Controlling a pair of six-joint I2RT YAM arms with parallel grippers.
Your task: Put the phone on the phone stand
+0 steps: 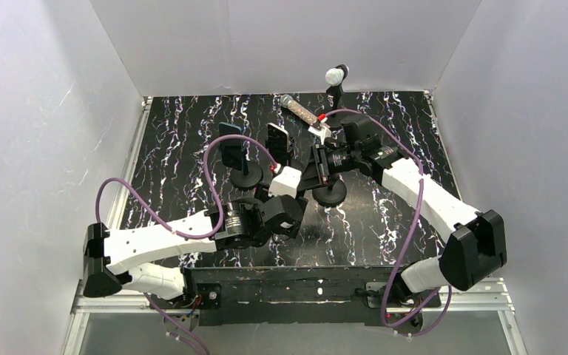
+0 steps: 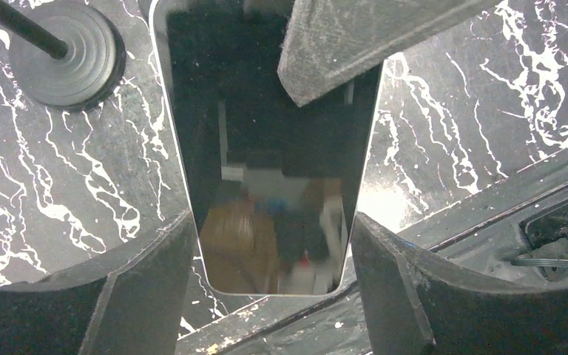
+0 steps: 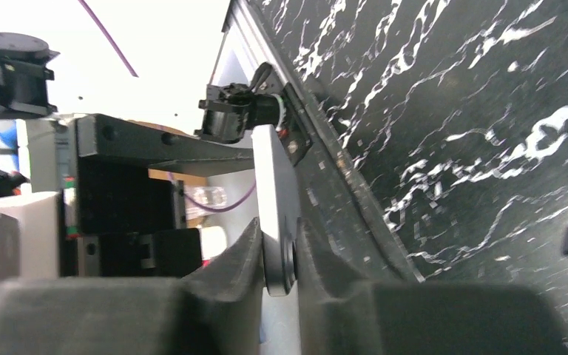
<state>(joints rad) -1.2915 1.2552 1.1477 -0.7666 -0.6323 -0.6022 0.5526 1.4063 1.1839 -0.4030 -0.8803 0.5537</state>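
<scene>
The phone (image 1: 278, 142) is held off the table (image 1: 170, 170) near its centre, caught between both tools. The left gripper (image 1: 282, 167) comes in from 6 o'clock, closed on the lower long edges; in its wrist view the fingers (image 2: 144, 288) press either side of the dark screen. The right gripper (image 1: 305, 163) comes in from 3 o'clock, pinching the two faces, the slab edge-on in its wrist view. Overhead, the long axis runs 12 to 6, the top leaning toward 1. The phone stand (image 1: 233, 151) is at 9 o'clock of the phone, apart from it. The left arm lies low from 8 o'clock, wrist turned toward 12. The right arm arches from 4 o'clock, forearm reaching toward 10.
</scene>
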